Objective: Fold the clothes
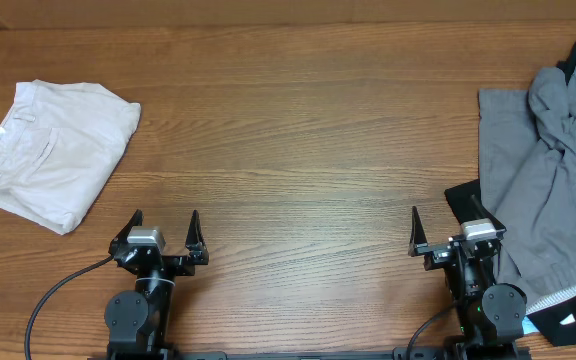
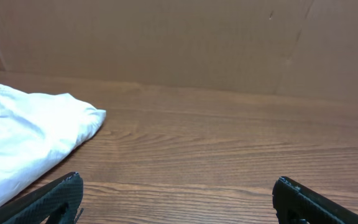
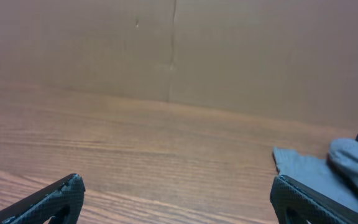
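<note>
Overhead: left gripper and right gripper sit at the near edge, jaws spread wide, empty. The off-white garment lies folded at far left, apparently set aside as finished. The grey garment lies rumpled at right over the black garment. Left wrist: off-white garment ahead-left. Right wrist: grey garment at right, untouched.

A white cloth lies on the left side of a brown wooden table. The cloth is soft and folded, with a rounded edge that points toward the middle. Behind the table stands a plain brown wall with a thin line running down it. At the bottom, the left gripper shows two black fingers, one in each corner. They sit far apart, with bare wood between them. The left finger is near the cloth.
</note>
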Robot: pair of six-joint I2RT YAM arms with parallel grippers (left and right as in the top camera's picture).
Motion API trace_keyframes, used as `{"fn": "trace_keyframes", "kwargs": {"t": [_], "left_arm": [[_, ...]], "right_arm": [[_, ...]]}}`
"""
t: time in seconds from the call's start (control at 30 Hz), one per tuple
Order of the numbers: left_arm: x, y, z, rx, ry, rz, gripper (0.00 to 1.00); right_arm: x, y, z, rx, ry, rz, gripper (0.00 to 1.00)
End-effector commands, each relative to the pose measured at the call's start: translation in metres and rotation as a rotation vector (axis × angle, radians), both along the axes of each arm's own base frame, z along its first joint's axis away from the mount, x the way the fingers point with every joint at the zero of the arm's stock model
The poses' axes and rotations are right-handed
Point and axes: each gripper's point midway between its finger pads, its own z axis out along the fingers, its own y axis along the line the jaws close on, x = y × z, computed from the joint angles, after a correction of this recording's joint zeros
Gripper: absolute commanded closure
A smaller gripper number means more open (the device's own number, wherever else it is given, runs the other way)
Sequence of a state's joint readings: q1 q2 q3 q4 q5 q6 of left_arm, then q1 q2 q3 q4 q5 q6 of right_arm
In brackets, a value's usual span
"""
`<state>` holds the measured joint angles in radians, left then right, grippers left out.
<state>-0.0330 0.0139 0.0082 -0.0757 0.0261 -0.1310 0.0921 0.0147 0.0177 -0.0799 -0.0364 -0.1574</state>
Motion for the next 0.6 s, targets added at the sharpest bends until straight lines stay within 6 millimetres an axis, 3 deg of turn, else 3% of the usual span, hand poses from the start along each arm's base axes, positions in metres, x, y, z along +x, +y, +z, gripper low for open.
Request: {"fn": "trace_keyframes", "kwargs": {"t": [0.0,0.2,0.43,0.57], "left_arm": [[0.000,0.000,0.000,-0.039,-0.002,0.003,0.00],[-0.006,-0.009,0.017,-0.046,-0.005,-0.052,0.00],[-0.024,-0.007,0.062,-0.044,0.013,-0.042,0.00],[-0.030,-0.007,0.072,-0.038,0.078,-0.039,0.00]], "right_arm": [[0.000,0.000,0.010,0.062,-0.042,-0.001,0.00],[-0.004,-0.008,0.042,0.249,-0.097,-0.036,0.00],[-0.006,-0.023,0.058,0.247,-0.049,-0.130,0.00],[0.001,-0.027,0.066,0.229,0.034,-0.164,0.00]]}}
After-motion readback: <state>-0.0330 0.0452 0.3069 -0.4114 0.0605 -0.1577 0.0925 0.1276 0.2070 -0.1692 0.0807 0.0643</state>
